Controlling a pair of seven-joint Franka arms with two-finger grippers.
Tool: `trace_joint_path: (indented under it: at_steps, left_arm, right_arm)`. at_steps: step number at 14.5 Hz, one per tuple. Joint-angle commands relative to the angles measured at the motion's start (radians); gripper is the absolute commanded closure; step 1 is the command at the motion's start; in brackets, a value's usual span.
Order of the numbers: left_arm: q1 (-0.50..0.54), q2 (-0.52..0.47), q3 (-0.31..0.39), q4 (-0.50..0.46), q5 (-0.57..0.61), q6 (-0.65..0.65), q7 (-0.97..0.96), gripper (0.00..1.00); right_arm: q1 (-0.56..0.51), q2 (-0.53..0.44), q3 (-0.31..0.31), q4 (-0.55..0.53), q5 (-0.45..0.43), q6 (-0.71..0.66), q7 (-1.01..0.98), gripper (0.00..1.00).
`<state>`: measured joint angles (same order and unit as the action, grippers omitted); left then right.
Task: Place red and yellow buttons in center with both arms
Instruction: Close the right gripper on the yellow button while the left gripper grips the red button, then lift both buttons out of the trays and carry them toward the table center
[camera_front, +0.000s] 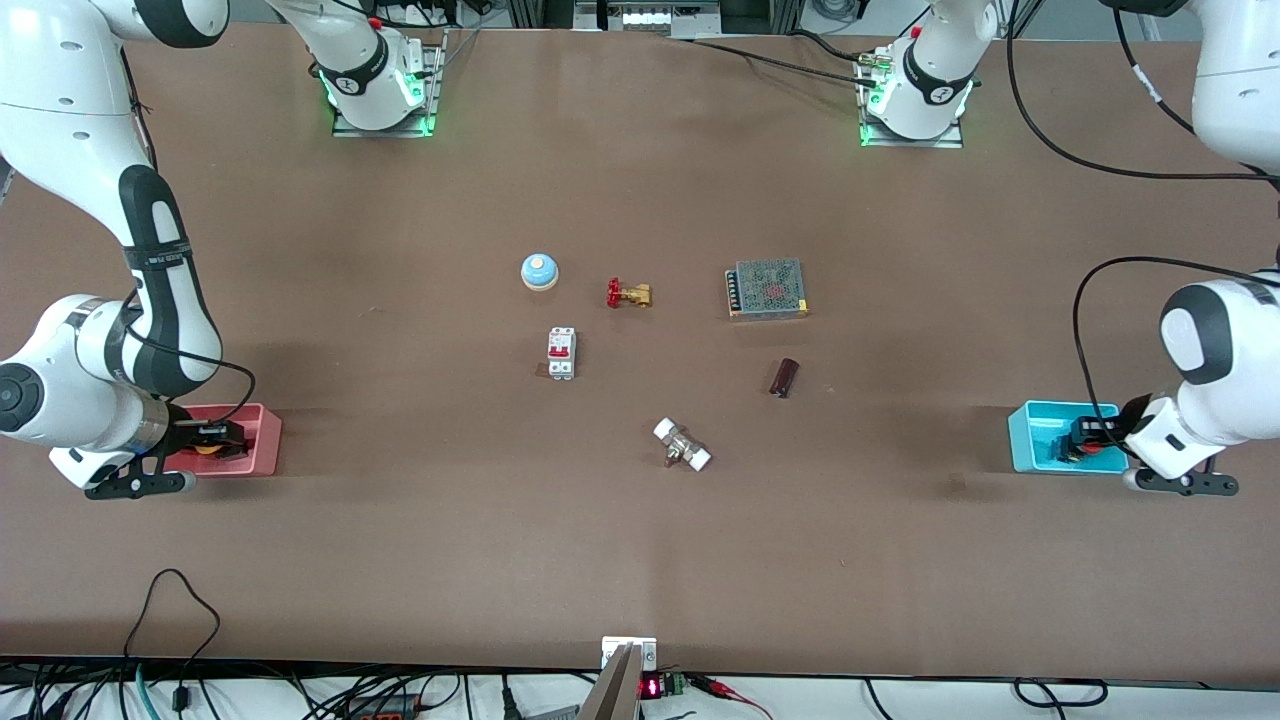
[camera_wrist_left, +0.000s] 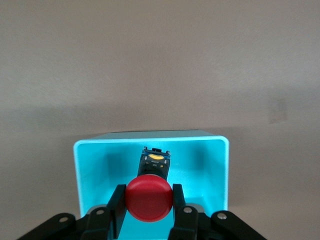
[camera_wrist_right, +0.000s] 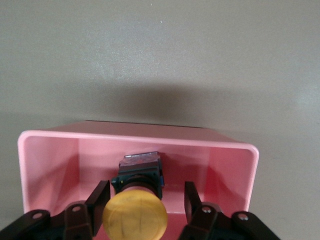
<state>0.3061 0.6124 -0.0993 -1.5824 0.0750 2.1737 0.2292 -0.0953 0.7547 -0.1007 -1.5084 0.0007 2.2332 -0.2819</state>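
Observation:
The red button (camera_front: 1092, 447) (camera_wrist_left: 149, 198) sits inside the cyan bin (camera_front: 1030, 440) (camera_wrist_left: 150, 138) at the left arm's end of the table. My left gripper (camera_front: 1085, 437) (camera_wrist_left: 148, 195) is shut on its round red cap, both fingers pressed against the sides. The yellow button (camera_front: 207, 447) (camera_wrist_right: 134, 216) stands in the pink bin (camera_front: 262, 440) (camera_wrist_right: 140, 137) at the right arm's end. My right gripper (camera_front: 210, 437) (camera_wrist_right: 146, 195) is open and straddles the yellow cap, one finger close against it and a gap at the other. The bare brown center (camera_front: 640, 520) holds no button.
On the middle of the table lie a blue dome bell (camera_front: 539, 271), a red-handled brass valve (camera_front: 628, 294), a white circuit breaker (camera_front: 561, 353), a metal power supply (camera_front: 767, 289), a small dark block (camera_front: 784, 377) and a white-ended fitting (camera_front: 682, 445).

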Motion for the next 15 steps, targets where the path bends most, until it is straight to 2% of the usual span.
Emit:
trace_joint_path:
  at_steps: [1, 3, 6, 11, 15]
  left_arm:
    - [-0.001, -0.083, -0.005, -0.010, 0.020, -0.070, 0.012, 0.77]
    - [-0.002, -0.115, -0.013, -0.010, 0.020, -0.121, 0.004, 0.77]
    - [-0.002, -0.161, -0.060, -0.017, 0.017, -0.196, -0.045, 0.77]
    - [-0.001, -0.180, -0.193, -0.028, 0.016, -0.264, -0.253, 0.77]
    - [-0.005, -0.168, -0.293, -0.060, 0.016, -0.253, -0.437, 0.78]
  right_arm:
    - [-0.006, 0.015, 0.010, 0.023, -0.001, 0.000, -0.010, 0.49]
    - [-0.006, 0.015, 0.010, 0.023, -0.001, -0.001, -0.013, 0.59]
    - [-0.004, 0.006, 0.010, 0.025, -0.001, -0.012, -0.013, 0.60]
    - [-0.006, -0.049, 0.009, 0.028, -0.004, -0.046, -0.036, 0.60]
    - [0.012, -0.147, 0.012, 0.028, -0.001, -0.168, -0.034, 0.60]
